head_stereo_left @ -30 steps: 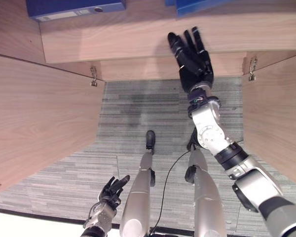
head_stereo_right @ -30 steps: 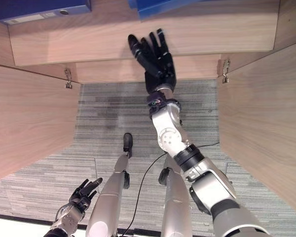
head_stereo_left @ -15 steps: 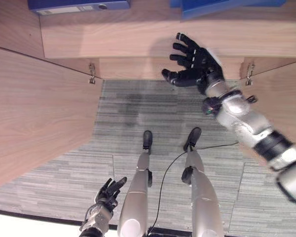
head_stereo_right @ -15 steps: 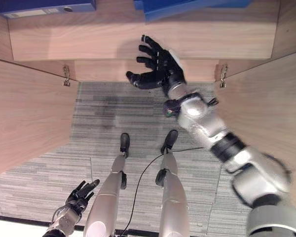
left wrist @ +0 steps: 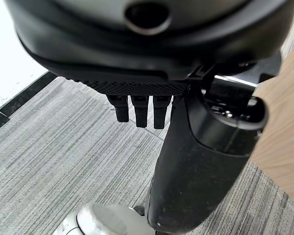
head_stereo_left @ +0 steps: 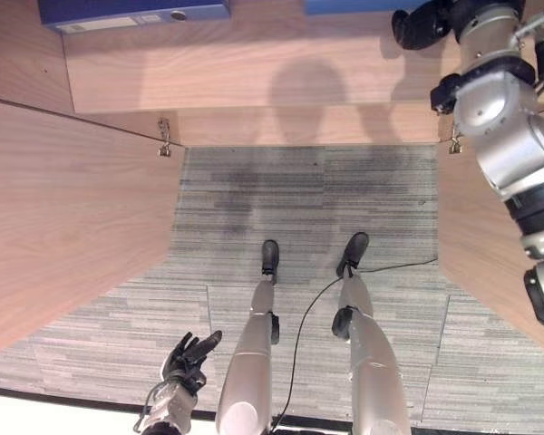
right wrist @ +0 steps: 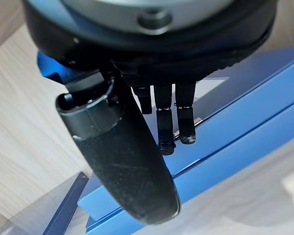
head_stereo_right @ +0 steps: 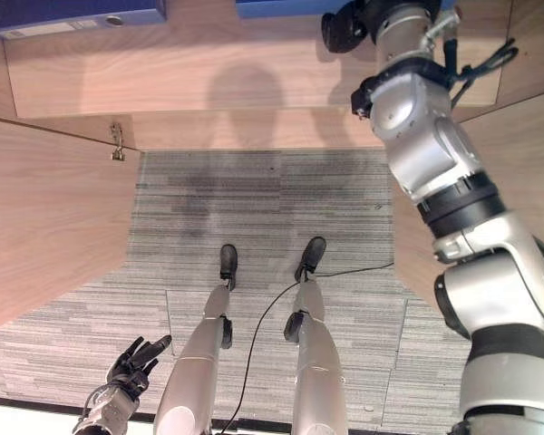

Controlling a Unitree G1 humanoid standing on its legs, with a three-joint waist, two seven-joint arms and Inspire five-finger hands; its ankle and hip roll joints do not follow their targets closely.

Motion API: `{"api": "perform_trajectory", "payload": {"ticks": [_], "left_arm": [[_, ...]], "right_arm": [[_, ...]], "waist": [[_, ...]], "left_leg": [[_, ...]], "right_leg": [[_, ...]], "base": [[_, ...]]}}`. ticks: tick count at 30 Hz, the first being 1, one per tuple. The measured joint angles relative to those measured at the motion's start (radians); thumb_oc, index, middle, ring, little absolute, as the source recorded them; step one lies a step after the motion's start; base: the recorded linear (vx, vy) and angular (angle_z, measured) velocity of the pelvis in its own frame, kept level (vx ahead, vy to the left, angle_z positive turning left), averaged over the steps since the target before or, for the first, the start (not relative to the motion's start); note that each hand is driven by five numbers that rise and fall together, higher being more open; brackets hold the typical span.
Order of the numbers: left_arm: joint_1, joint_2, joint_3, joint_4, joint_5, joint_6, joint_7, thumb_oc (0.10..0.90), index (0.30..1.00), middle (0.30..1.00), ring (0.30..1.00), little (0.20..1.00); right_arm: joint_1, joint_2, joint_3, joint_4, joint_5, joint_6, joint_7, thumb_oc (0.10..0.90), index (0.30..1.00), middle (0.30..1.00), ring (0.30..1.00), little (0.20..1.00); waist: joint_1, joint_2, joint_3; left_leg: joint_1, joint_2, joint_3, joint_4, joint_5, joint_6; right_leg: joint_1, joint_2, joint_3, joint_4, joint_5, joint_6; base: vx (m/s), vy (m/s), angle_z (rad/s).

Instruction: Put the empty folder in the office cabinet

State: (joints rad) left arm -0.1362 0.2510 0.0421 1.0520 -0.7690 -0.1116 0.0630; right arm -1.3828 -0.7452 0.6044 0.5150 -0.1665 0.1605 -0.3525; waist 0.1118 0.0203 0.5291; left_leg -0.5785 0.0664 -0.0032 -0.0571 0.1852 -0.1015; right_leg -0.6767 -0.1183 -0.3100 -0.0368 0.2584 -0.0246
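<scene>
Nearest me, the left hand (head_stereo_left: 186, 355) hung low over the carpet (head_stereo_left: 254, 199), fingers loosely spread, holding nothing. Past it both cabinet doors (head_stereo_left: 63, 208) stood swung wide open. Farther in, the right hand (right wrist: 137, 147) reached over the cabinet shelf (head_stereo_left: 254, 72), its fingers fairly straight above the blue folder (right wrist: 225, 132) (whether they touched it I couldn't tell), gripping nothing. That folder lay flat on the shelf near its right end; a darker folder (head_stereo_left: 131, 11) lay toward the left end. I'd judge the placing essentially done, with only withdrawing the arm and perhaps closing the doors left.
</scene>
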Motion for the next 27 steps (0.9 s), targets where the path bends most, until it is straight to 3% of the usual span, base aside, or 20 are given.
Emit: {"api": "perform_trajectory", "payload": {"ticks": [16,25,27], "left_arm": [[0.001,0.009,0.002,0.017,0.000,0.002,-0.031,0.800,0.900,0.900,0.900,0.900],[0.000,0.010,0.002,0.015,0.010,0.002,-0.031,0.800,0.900,0.900,0.900,0.900],[0.000,0.009,0.002,0.015,0.033,0.002,-0.031,0.800,0.900,0.900,0.900,0.900]], "right_arm": [[-0.020,0.011,0.129,-0.040,-0.030,-0.041,0.149,0.800,0.900,0.900,0.900,0.900],[0.009,0.013,0.130,-0.040,-0.071,-0.024,0.160,0.800,0.900,0.900,0.900,0.900],[0.034,0.012,0.112,-0.046,-0.137,-0.022,0.146,0.800,0.900,0.900,0.900,0.900]], "waist": [[0.004,0.001,-0.001],[0.006,0.001,-0.001],[0.005,0.002,-0.001]], "left_leg": [[-0.009,0.000,-0.002,0.019,0.001,-0.001],[-0.013,-0.006,-0.001,0.056,-0.009,0.002],[-0.013,-0.012,0.002,0.076,-0.017,0.006]], "right_leg": [[0.000,-0.001,-0.001,0.003,0.001,0.000],[0.004,-0.009,0.003,0.022,0.000,0.000],[0.004,-0.017,0.005,0.040,-0.001,0.000]], "base": [[0.00,0.001,0.00],[-0.02,0.011,0.00],[-0.05,0.045,0.01]]}}
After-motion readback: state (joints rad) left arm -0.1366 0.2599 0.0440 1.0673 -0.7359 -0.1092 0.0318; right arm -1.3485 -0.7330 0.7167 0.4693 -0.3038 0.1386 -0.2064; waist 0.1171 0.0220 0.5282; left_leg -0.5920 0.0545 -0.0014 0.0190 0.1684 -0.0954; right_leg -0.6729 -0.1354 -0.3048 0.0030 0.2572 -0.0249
